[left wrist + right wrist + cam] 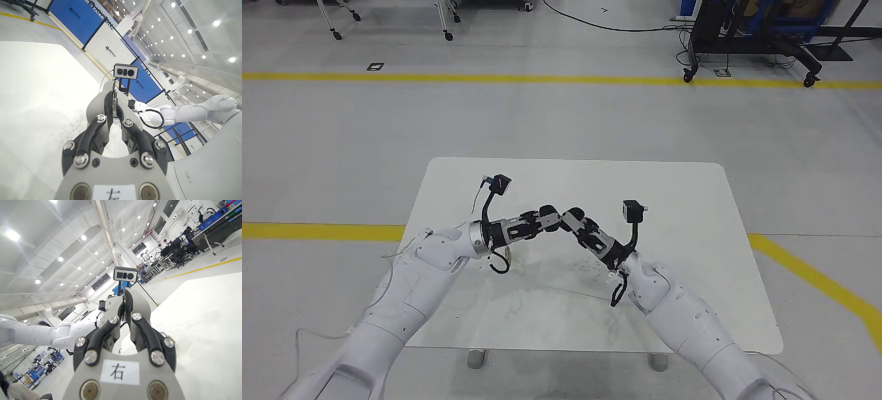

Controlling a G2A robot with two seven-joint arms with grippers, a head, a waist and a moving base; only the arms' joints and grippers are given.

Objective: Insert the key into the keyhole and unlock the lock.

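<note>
— Where are key and lock?
— Above the counter (682, 200), I judge. My left tool (114, 94) is pinched nearly shut on a metal piece (114, 99), and my right tool (124, 296) on the other metal piece (123, 303), tip to tip. Which is which, I can't tell.
— Advice?
— Align first, push gently, then turn.

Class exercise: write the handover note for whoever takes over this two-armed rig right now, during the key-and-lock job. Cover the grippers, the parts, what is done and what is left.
Left gripper: shut on a small metal piece, held above the middle of the white table.
Right gripper: shut, tip to tip with the left one; what it grips is hidden.
Parts: too small to tell which is the key and which the lock; a small object stands on the table.
Done: the grippers face each other, tips close together.
Left: check whether the key is in the lock, seat it if not, then turn to unlock.
</note>
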